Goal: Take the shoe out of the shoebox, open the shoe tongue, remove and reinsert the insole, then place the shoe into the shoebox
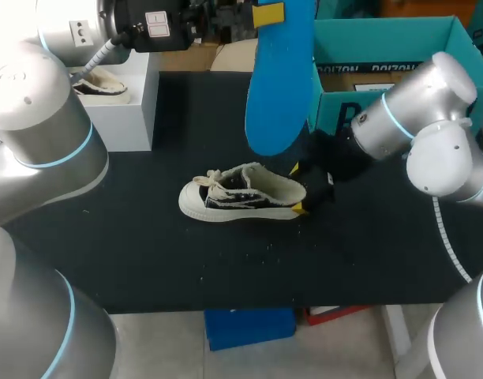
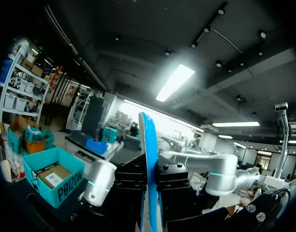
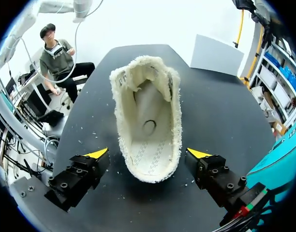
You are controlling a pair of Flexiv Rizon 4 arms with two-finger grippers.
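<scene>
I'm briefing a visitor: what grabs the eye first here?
The bright blue insole, held up high above the black table in the left gripper, stands out first. Below it a black and cream shoe lies on the table, the open right gripper straddling its heel, with the teal shoebox behind.

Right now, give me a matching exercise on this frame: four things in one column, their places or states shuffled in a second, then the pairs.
1. flat blue foam insole
2. black-and-white canvas shoe
3. teal cardboard shoebox
4. right gripper

A. open, one finger on each side of the heel
B. standing on the black table, no insole inside
C. held up in the left gripper
D. open, at the table's far right

Pairs: 1-C, 2-B, 3-D, 4-A
</scene>
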